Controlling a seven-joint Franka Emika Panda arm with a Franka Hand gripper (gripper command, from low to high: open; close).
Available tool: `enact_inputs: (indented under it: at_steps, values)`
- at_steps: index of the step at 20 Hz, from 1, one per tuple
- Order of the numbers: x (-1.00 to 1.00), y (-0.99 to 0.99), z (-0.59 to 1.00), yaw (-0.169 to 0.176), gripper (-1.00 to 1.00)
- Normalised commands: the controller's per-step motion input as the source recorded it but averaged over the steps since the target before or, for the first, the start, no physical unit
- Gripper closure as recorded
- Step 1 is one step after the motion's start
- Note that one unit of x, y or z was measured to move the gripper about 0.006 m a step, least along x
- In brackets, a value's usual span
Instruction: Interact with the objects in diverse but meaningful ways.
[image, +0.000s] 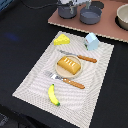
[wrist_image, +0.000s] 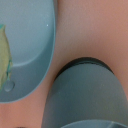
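On the striped placemat (image: 30, 82) lie a yellow cheese wedge (image: 62, 39), a pale blue milk carton (image: 91, 41), a yellow banana (image: 53, 95) and an orange-brown bread loaf (image: 69, 65) on a small plate (image: 59, 70). Two grey pots (image: 66, 11) (image: 90, 16) stand on the brown board (image: 107, 27) at the back. My gripper (image: 75, 4) hangs just above and between them, blurred, its jaws not readable. The wrist view looks straight down on a grey pot (wrist_image: 85, 95) and a grey-blue dish (wrist_image: 35, 45) with my yellow-green (wrist_image: 3, 52) fingertip over it. One finger shows there.
A knife (image: 77, 56) and a fork (image: 65, 79) with orange handles lie either side of the plate. A pale bowl (image: 122, 17) sits on the board at the exterior view's right. Dark tabletop (image: 20, 35) surrounds the placemat.
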Motion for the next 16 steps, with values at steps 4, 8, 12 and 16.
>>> enact_inputs:
  at_steps: [4, 8, 12, 16]
  values:
    - [0.32, 0.32, -0.18, -0.017, -1.0]
    - [0.39, 0.35, -0.16, -0.023, -1.0]
    - [0.4, 0.27, -0.18, -0.036, -1.0]
    - [0.34, 0.22, -0.16, -0.037, -1.0]
